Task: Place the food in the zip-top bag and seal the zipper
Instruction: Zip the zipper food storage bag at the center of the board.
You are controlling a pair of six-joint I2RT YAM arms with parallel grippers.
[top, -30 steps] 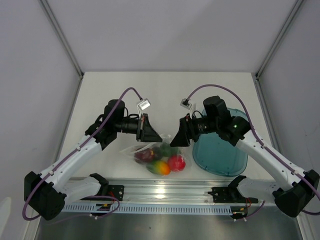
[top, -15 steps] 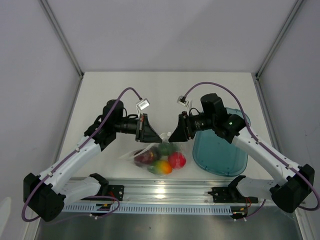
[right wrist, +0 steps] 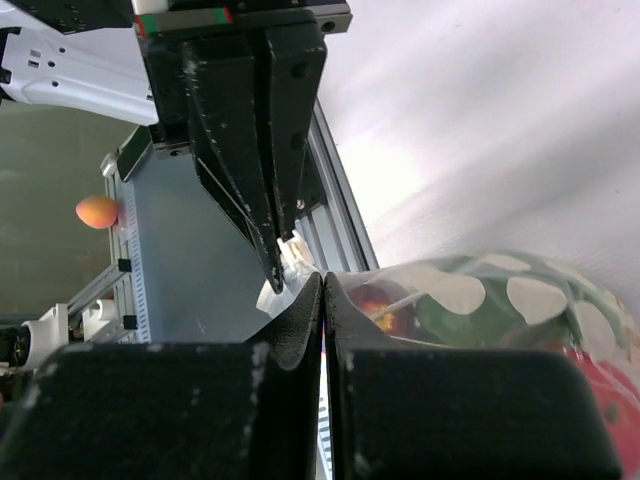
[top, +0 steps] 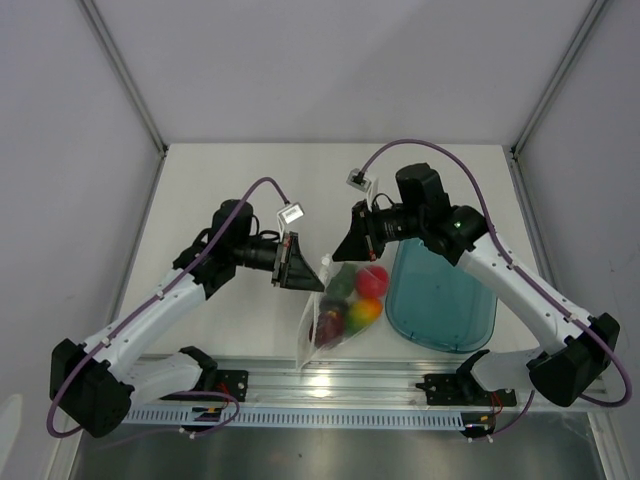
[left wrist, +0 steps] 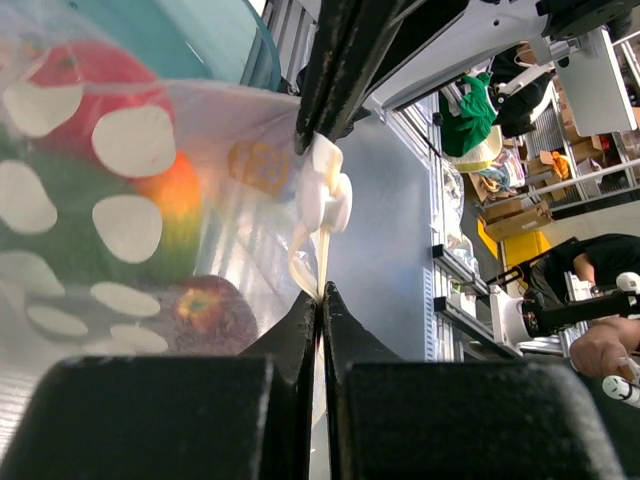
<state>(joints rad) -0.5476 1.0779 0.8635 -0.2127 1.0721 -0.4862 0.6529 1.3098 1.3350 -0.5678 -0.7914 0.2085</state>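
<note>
**Step in hand: closing the seal.**

1. Position. The zip-top bag [top: 322,325] hangs over the middle of the desk, just left of the teal tray [top: 440,305]. The food [top: 360,298] is inside it, with the red tomato [top: 372,280] uppermost. No piece is seen on the desk outside the bag.
2. Hands. The left hand [top: 316,284] is pinched narrow on the bag's mouth edge. The right hand [top: 338,256] is shut at the white slider. Both wrist views show their tips nearly touching each other.
3. Zipper. The zipper [left wrist: 322,240] runs up from the left hand's pinch. Whether any of it is already pressed together cannot be told.

**Procedure (recommended).**
- Treat one hand as the anchor. Draw the other along the strip with its pads squeezed, so that the two tracks engage progressively.
- Keep the strip taut and straight. Slack film will probably fold and leave a gap.
- Pull along the strip only. A sideways pull could reopen the mouth.
- The load hangs below the grip, so move slowly to limit swing.
</note>
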